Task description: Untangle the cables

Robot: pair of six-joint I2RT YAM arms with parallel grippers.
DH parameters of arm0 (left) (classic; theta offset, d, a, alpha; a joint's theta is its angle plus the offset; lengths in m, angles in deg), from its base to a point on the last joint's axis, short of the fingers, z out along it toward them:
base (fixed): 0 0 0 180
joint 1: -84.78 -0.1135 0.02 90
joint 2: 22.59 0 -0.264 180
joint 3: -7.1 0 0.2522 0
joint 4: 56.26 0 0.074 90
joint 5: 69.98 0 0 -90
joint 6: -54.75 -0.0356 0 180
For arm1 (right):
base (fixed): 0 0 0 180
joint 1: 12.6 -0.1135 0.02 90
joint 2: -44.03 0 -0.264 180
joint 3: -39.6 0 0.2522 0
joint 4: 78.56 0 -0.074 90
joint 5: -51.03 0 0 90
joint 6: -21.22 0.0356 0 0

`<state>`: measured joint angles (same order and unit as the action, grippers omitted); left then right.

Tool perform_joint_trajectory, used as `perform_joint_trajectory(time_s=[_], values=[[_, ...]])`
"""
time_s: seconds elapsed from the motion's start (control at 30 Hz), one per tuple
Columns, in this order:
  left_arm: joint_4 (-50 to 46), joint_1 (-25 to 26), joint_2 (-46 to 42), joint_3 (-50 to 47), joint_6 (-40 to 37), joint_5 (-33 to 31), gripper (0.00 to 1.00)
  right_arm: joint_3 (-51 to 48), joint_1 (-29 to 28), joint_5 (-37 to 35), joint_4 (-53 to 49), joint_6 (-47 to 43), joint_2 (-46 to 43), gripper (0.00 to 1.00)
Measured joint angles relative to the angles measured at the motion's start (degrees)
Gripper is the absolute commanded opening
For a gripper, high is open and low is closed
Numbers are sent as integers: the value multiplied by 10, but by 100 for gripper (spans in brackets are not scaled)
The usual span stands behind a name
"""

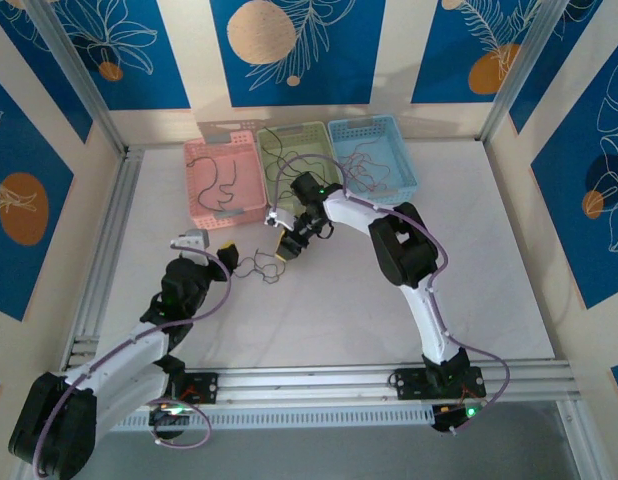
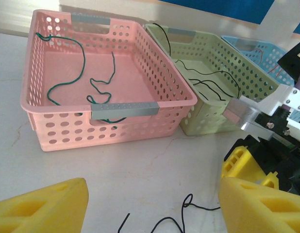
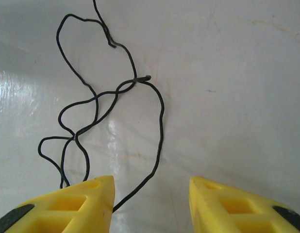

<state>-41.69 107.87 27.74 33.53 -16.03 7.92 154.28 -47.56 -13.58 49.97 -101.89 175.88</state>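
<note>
A loose tangle of thin black cables (image 1: 259,268) lies on the white table between my two grippers. In the right wrist view the cables (image 3: 91,111) form crossing loops just ahead of the fingers, and one strand runs down beside the left finger (image 3: 77,204). My right gripper (image 3: 152,204) is open above the table and grips nothing; from above the right gripper (image 1: 286,250) hangs at the tangle's right end. My left gripper (image 2: 155,208) is open wide, with nothing between its fingers. From above the left gripper (image 1: 225,254) sits just left of the tangle.
Three baskets stand in a row at the back: a pink basket (image 1: 227,180) holding a green wire (image 2: 82,58), a green basket (image 1: 294,160) with black wires (image 2: 208,82), and a blue basket (image 1: 374,155). The right arm's wrist (image 2: 266,107) is close on the left gripper's right side.
</note>
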Motion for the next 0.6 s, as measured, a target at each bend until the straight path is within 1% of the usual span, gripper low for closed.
perform_joint_trajectory(time_s=[0.17, 0.53, 0.6], values=[[0, 0, 0, 0, 0, 0, 72, 27, -6, -8, -36, -15, 13, 38], [0, 0, 2, 0, 0, 0, 72, 40, -11, -15, -76, -31, 27, 38], [1, 0, 4, 0, 0, 0, 72, 41, -11, -15, -82, -33, 27, 36]])
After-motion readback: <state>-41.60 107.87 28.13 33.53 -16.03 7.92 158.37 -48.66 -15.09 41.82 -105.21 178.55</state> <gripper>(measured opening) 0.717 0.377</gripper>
